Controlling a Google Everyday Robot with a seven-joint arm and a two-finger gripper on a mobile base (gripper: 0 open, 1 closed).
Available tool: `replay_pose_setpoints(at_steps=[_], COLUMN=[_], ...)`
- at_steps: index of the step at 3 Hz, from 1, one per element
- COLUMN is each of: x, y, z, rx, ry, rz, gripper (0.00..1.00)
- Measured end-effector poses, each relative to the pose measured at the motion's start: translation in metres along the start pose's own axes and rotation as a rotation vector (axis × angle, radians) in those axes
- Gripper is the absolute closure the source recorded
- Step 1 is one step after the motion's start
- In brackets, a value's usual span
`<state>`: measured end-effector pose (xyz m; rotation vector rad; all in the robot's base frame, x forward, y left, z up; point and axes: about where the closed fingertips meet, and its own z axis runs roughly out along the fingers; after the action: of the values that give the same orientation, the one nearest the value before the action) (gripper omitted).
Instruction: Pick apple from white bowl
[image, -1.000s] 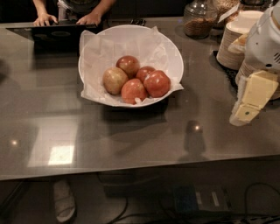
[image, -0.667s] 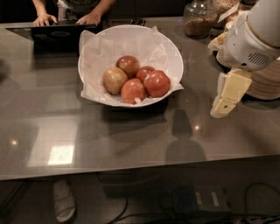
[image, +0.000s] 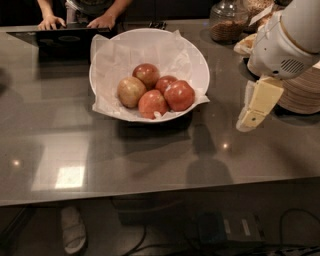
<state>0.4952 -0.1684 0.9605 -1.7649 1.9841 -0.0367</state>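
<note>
The white bowl (image: 197, 60), wide and lined with crumpled white paper, sits on the grey counter at the upper middle. It holds several apples. The deep red glossy apple (image: 179, 95) lies at the front right of the pile. A pale tan apple (image: 131, 91) lies at the left, and duller orange-red apples sit around them. My gripper (image: 250, 117) hangs from the white arm at the right, above the counter, to the right of the bowl and apart from it. It holds nothing.
A stack of tan paper bowls (image: 300, 92) stands behind the gripper at the right edge. A glass jar (image: 227, 22) stands at the back. A person's hands rest on a dark laptop (image: 65, 37) at the back left.
My arm and gripper have moved left toward the bowl. The apples and the bowl have not moved.
</note>
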Motion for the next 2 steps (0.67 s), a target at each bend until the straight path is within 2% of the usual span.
replay_pose_setpoints(at_steps=[1,2], x=[-0.029,-0.048], y=[-0.015,-0.026], z=[0.014,0.025], rx=[0.004,-0.006], ry=[-0.087,-0.161], rz=[-0.059,-0.081], gripper=[0.0,0.0])
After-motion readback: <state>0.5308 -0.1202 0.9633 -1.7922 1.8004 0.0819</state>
